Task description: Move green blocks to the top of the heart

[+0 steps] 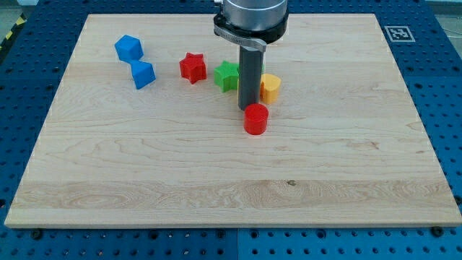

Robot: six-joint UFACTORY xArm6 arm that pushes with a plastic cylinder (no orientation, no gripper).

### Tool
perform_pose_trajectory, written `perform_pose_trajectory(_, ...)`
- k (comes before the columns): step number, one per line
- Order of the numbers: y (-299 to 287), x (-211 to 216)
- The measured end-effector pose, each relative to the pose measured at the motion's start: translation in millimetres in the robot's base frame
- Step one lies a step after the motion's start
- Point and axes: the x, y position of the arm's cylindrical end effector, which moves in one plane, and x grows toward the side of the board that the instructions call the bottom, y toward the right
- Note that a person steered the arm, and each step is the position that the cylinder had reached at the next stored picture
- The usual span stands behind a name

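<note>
Nearest the camera sits the red cylinder [255, 119], just below my tip [246, 108]; the tip is a bare rod, gripping nothing, resting on the board [216, 188]; the green star [227, 76] lies just to its upper left, a second green block seemingly hidden behind the rod; the yellow heart [270, 87] sits just right; I judge the star must travel right, above the heart.

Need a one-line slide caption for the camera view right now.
My tip sits between the green star and yellow heart, just above the red cylinder.
</note>
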Motion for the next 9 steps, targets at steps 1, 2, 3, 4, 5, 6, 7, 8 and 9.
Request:
perform_pose_trajectory(1, -46.2, 0.0)
perform_pose_trajectory(2, -68.2, -13.8)
perform_pose_trajectory(3, -63.2, -50.7)
perform_pose_trajectory(4, -61.9, -67.7)
perform_pose_trajectory(5, -66.0, -73.6)
perform_pose_trajectory(6, -26.4, -83.6)
perform_pose_trajectory(7, 35.7, -83.9)
perform_pose_trajectory(8, 56.7, -83.8)
perform_pose_trajectory(9, 58.0, -83.8)
